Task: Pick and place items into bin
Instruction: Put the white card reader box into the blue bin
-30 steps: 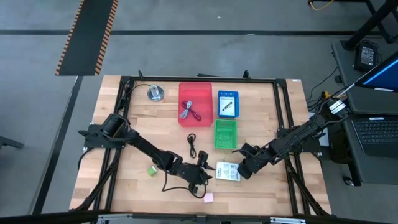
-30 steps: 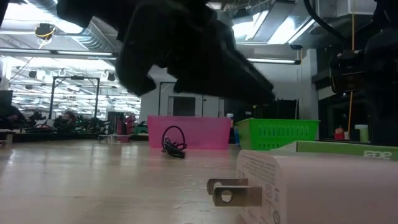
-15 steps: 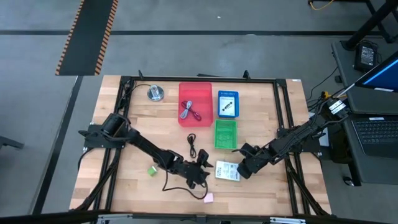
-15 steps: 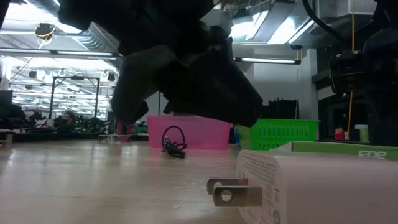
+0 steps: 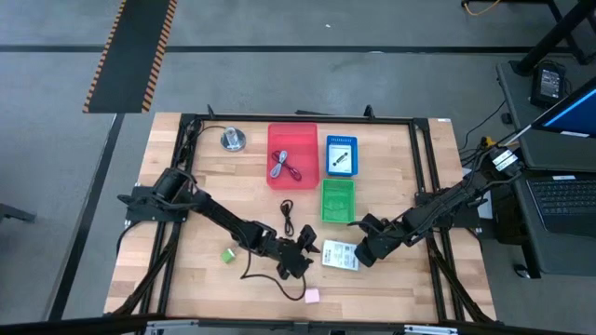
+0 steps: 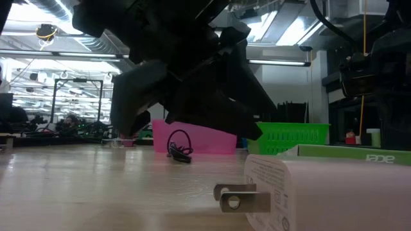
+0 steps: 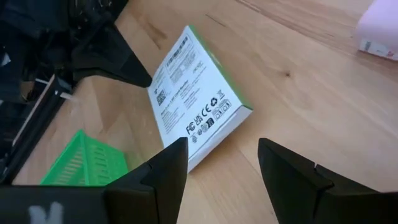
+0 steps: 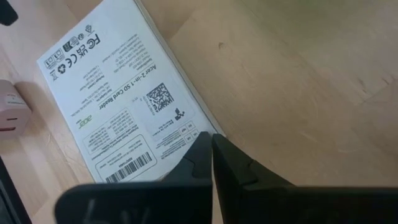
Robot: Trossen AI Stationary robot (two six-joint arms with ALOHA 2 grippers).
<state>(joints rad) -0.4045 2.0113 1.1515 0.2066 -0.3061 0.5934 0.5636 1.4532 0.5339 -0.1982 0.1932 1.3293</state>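
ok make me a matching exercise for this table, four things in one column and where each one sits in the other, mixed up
Things:
1. red and grey cables
2. round silver disc
3. small pink block
4. white printed box

Places:
A. bare wood at the table's front edge
B. inside the red bin
C. far left corner of the table
D. flat on the wood between the left pincer and the right pincer

Pairs: 1-B, 2-C, 3-A, 4-D

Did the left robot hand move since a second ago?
Yes. In the high view the left gripper has turned a little but barely shifted, staying near the pink block and next to the white box. Its fingers are open.
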